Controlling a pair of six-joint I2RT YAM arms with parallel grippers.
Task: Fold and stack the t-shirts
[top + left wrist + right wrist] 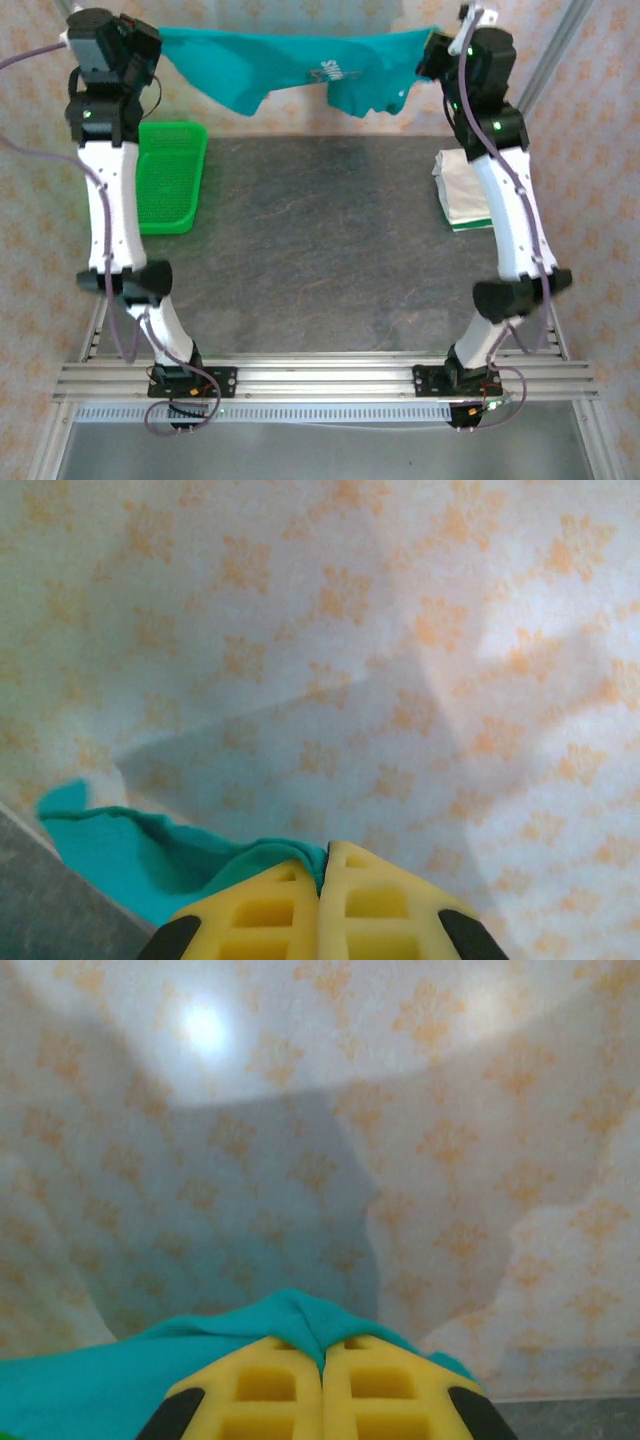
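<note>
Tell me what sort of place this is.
Probably a robot test booth, not a home: left arm and right arm bolted to an aluminium rail, patterned cloth backdrop around the dark table, teal t-shirt stretched between the arms.

The t-shirt [270, 65] hangs spread above the far edge of the table [320, 250], held between the left gripper [152, 45] and the right gripper [432, 56]. On the table, the basket [170, 175] lies at far left and the folded t-shirts [460, 192] at far right, partly under the right arm [512, 215].
</note>
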